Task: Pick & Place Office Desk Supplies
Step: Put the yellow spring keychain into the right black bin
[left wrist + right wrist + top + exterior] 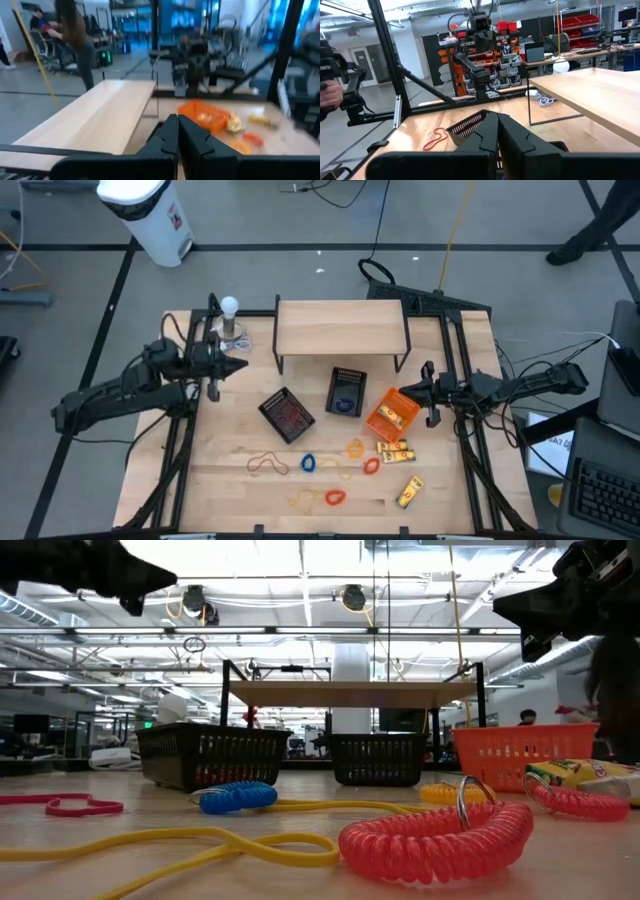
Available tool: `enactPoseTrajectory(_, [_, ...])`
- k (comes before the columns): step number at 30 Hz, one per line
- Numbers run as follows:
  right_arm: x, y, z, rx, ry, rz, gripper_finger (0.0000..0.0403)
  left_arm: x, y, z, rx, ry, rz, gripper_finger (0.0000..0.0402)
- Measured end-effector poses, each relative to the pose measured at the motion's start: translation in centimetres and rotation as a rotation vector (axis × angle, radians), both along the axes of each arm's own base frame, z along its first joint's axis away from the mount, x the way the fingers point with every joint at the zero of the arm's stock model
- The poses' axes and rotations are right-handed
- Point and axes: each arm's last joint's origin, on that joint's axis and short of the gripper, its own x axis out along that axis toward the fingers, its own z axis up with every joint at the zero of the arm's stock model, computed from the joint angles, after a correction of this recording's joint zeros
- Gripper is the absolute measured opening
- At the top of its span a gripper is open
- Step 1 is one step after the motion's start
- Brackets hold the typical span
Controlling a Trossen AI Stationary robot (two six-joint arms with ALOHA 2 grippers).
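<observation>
The office desk supplies lie loose on the near half of the table. Among them are a blue coil band (307,464), an orange one (355,448), a red one (334,498) and a thin red loop (265,463). There are also yellow packets (395,450) (410,492). In the low view the red coil (435,840) lies closest, with the blue coil (238,797) behind it. My left gripper (235,365) (177,120) hovers shut at the far left, level, holding nothing. My right gripper (410,390) (496,117) hovers shut at the right, beside the orange tray (392,413).
Two black mesh trays (287,414) (346,391) stand mid-table. A small raised wooden shelf (340,328) stands at the far edge. A white ball on a stand (230,320) is close behind my left gripper. A yellow band (200,845) trails along the near edge.
</observation>
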Motion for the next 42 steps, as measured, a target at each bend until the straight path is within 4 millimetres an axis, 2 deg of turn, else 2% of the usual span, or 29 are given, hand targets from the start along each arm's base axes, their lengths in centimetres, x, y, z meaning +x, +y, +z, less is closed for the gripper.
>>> enactPoseTrajectory(10, [0.0, 0.0, -0.1, -0.003, 0.007, -0.004, 0.0004, 0.0, -0.5, -4.6, -0.045, 0.03, 0.046, 0.0001])
enactPoseTrajectory(23, [0.1, -0.1, 0.0, 0.008, 0.003, -0.056, 0.0004, 0.5, -1.0, -8.9, -0.051, 0.054, 0.024, 0.0])
enactPoseTrajectory(31, [0.1, -0.1, 0.0, 0.039, -0.004, -0.052, 0.0004, 0.6, -1.3, -9.2, -0.017, 0.05, -0.043, 0.0])
enactPoseTrajectory(38, [0.1, -0.1, 0.2, 0.04, -0.024, -0.052, 0.0004, 0.6, -1.5, -7.9, 0.009, -0.076, -0.041, 0.0002])
enactPoseTrajectory(42, [0.2, -0.1, 0.8, 0.055, -0.081, -0.043, 0.0004, 0.6, -1.5, -8.0, 0.002, -0.065, -0.035, 0.0002])
